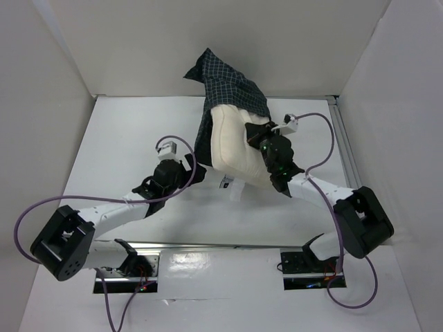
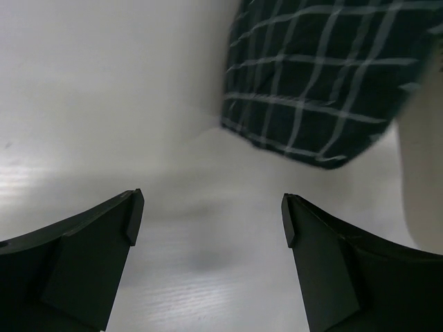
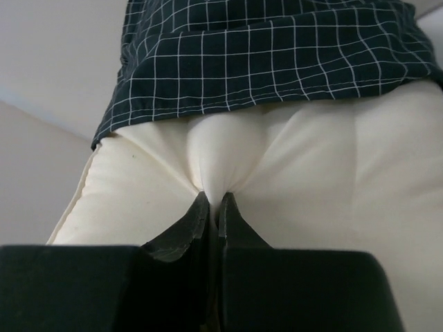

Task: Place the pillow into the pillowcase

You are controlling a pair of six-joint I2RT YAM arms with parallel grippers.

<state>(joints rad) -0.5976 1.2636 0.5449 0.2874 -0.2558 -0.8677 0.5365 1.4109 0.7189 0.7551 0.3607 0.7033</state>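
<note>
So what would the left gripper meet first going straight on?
The left gripper, open, would likely meet the pillowcase edge, slightly right of centre; only table surface lies before it. Depth unclear.

Cream pillow (image 1: 232, 149), dark navy pillowcase (image 1: 225, 86) with fine white grid check, white table (image 1: 138, 131), black tools

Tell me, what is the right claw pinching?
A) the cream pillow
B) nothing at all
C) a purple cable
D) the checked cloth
A: the right gripper is shut on a fold of the pillow, just below the pillowcase edge.
</note>
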